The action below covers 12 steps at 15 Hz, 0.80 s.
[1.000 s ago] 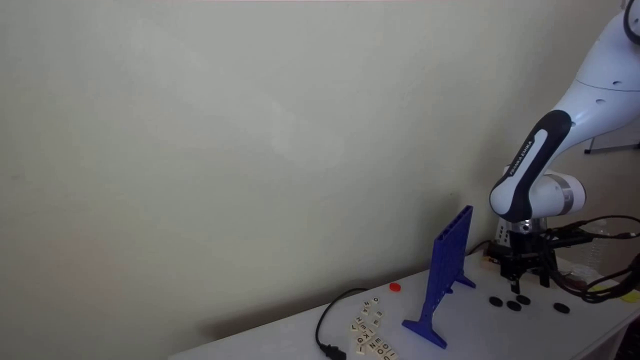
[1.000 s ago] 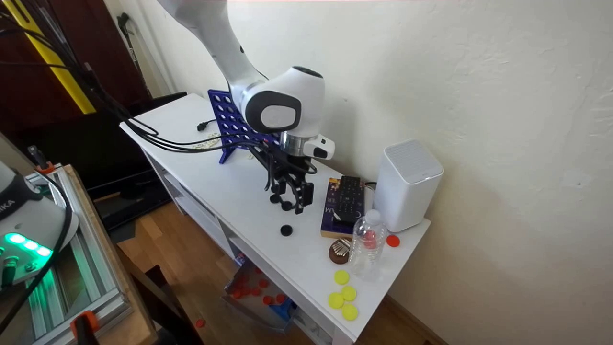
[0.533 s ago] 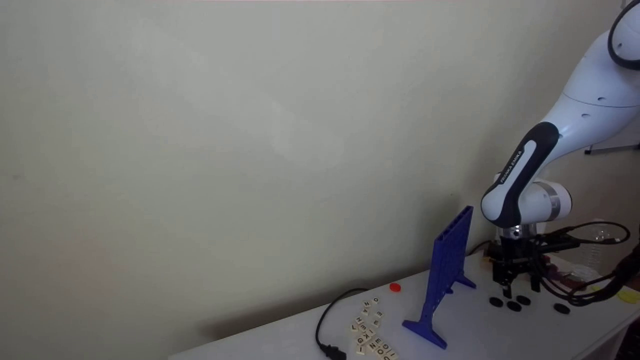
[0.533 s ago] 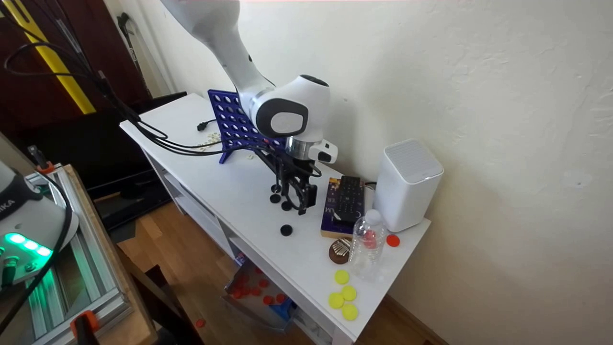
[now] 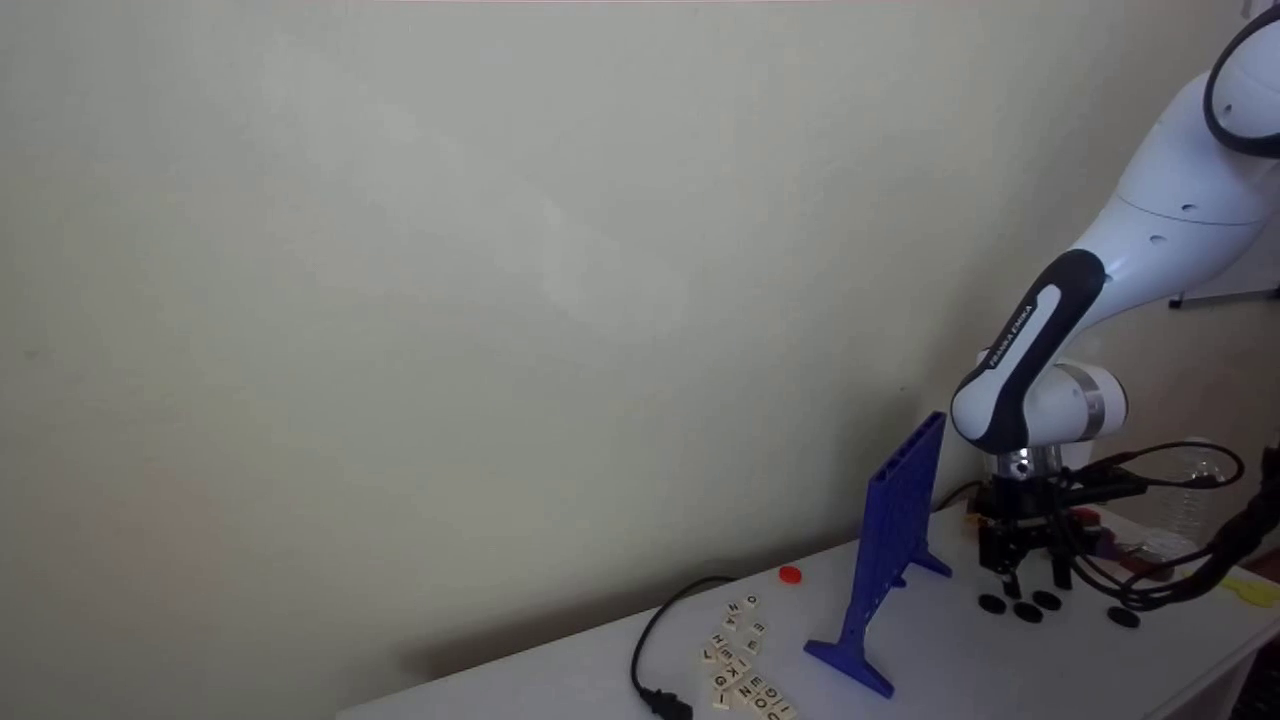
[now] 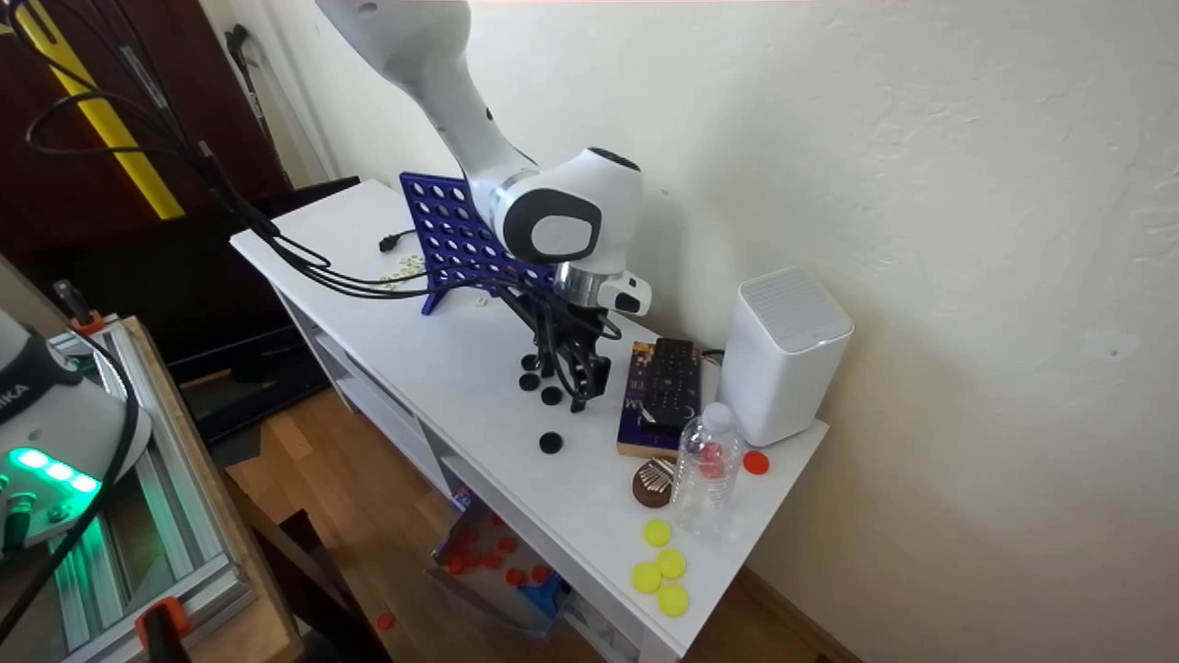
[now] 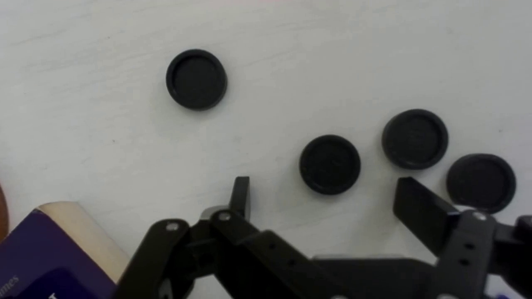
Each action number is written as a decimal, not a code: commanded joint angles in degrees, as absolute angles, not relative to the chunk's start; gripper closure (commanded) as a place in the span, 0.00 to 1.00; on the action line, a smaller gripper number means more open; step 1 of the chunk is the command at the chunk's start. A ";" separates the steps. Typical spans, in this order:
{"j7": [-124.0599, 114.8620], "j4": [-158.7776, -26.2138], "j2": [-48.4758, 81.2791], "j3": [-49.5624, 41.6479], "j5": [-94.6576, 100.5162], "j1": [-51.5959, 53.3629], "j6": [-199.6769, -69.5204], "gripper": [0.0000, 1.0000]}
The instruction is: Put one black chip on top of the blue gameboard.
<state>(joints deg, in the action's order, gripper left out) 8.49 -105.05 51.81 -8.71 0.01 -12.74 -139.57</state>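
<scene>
Pincer (image 7: 323,179) above white table (image 6: 497,410), fingers (image 7: 240,197) parted wide; wrist view shows 1 black chip (image 7: 330,165) between them, a gap either side. 3 more black chips (image 7: 415,139) lie flat nearby. Blue gameboard (image 5: 895,520) upright on same table, seen in both exterior views. Purple book (image 7: 45,249) near pincer; 4 yellow chips (image 6: 672,600) close together.
</scene>
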 commanded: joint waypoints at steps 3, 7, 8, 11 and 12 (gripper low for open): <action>8.89 -101.46 53.87 -7.83 0.64 -14.02 -134.71 0.00; 8.97 -100.19 54.52 -7.91 0.77 -14.06 -131.85 0.00; 8.90 -99.77 54.76 -7.94 0.75 -14.07 -131.34 0.00; 8.94 -98.67 55.29 -7.94 0.75 -14.17 -129.95 0.18; 8.96 -98.39 55.43 -7.94 0.76 -14.20 -129.64 0.26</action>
